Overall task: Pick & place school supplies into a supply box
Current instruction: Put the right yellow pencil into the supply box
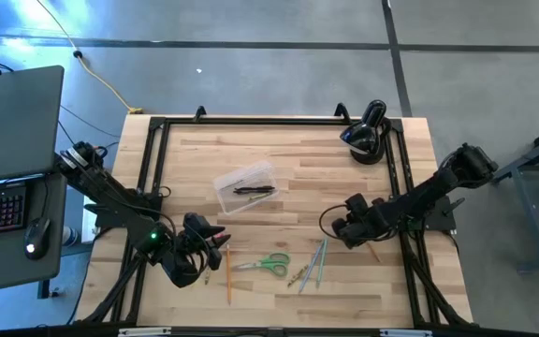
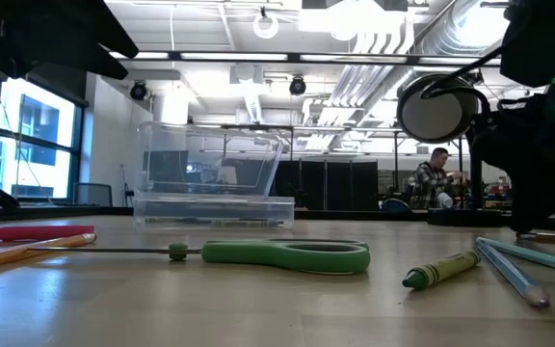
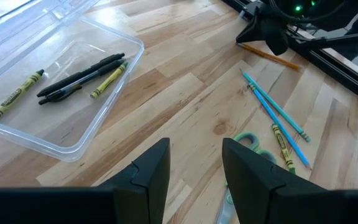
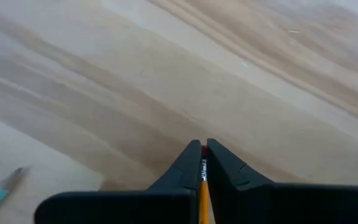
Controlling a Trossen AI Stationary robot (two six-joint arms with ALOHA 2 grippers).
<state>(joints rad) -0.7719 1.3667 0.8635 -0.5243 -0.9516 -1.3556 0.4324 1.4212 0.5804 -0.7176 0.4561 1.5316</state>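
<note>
Now orange pencil (image 4: 201, 186) pinched, right gripper (image 4: 202, 149) fingertips

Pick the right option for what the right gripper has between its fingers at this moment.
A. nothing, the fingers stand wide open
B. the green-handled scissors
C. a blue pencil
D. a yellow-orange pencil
D: in the right wrist view the right gripper is pinched shut on a thin yellow-orange pencil, while the green-handled scissors and blue pencils lie on the table apart from it.
</note>
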